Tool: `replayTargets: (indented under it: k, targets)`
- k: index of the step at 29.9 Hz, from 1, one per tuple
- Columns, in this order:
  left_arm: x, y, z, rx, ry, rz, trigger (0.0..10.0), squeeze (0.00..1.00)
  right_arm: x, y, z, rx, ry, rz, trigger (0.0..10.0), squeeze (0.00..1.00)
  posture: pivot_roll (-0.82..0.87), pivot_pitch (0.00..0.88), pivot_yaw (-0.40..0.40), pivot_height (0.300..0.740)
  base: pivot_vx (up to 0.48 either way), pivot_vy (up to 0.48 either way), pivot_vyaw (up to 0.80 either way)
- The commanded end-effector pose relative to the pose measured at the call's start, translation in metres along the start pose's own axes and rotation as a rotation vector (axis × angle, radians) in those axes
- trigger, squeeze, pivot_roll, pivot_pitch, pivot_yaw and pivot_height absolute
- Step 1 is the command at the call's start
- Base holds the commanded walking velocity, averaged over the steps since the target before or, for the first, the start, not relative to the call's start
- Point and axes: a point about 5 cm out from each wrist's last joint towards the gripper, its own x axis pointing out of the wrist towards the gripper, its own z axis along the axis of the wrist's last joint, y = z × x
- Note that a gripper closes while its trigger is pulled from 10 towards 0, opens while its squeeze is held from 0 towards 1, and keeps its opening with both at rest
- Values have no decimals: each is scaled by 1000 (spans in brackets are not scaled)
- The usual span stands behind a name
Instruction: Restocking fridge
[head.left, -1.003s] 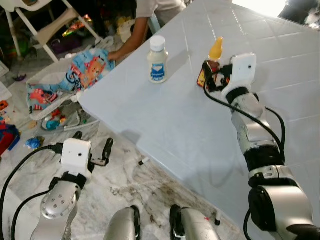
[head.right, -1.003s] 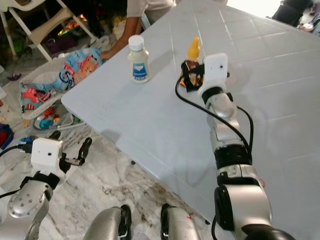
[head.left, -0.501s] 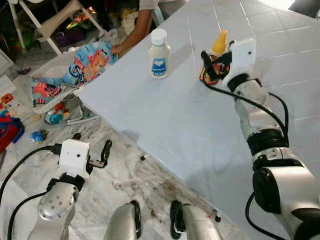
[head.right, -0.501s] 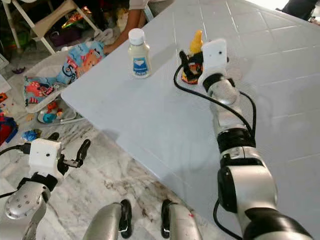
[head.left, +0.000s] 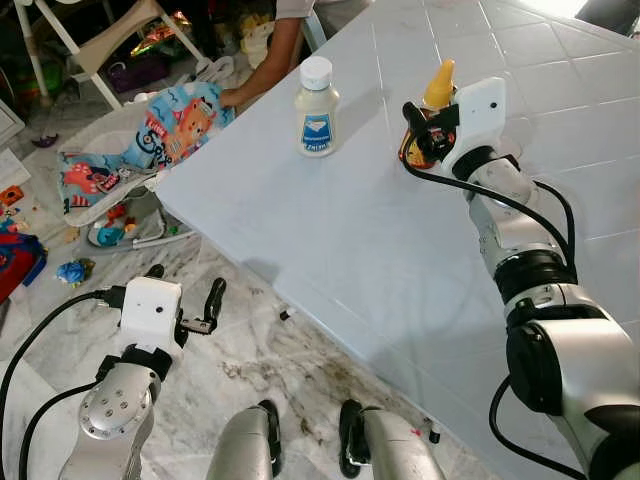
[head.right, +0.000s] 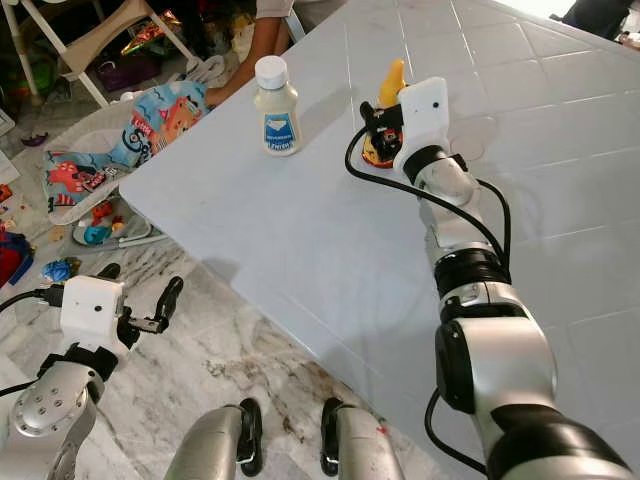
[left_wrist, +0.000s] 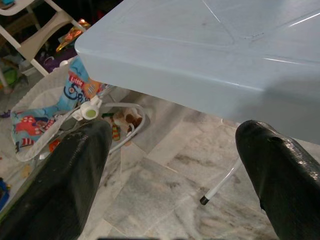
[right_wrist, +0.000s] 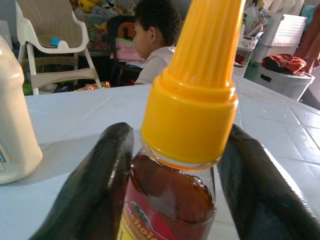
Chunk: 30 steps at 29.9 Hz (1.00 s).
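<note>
Right end effector: fingers stand on either side of the sauce bottle, flanking its shoulder just below the cap; contact on both sides cannot be confirmed.
Key relation: bottle sits between the fingers, long axis upright; right arm is far nearer than left.
Sauce bottle: clear body, dark amber contents, ribbed yellow conical cap, red label; stands on the table.
Mayonnaise bottle: cream plastic, white cap, near the bottle, apart.
Table: pale, smooth, tile-patterned.
Left end effector: fingers apart, empty, below the table edge.
</note>
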Motion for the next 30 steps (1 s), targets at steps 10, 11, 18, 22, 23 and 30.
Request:
replayTargets:
  k: [10,11,18,22,23,30]
  targets:
    - [-4,2,-1,6,13,24,10000,0,3,5,2,10,-19,31,0,0,113,239,13,740,0,0,0]
    - [-3,2,-1,6,12,24,10000,0,3,5,2,14,-21,33,0,0,112,238,13,740,0,0,0]
    - [-2,0,-2,2,9,25,10000,0,1,5,4,44,-53,58,0,0,105,233,9,740,0,0,0]
    - [1,-1,-2,-6,7,29,10000,0,-2,1,11,131,-98,75,0,0,91,225,-6,740,0,0,0]
    - [1,-1,-2,-9,3,34,10000,0,-5,0,12,137,-111,98,0,0,91,224,-8,740,0,0,0]
    - [4,2,-1,-25,-16,68,10000,0,-37,6,7,243,-102,250,0,0,59,201,-29,740,0,0,0]
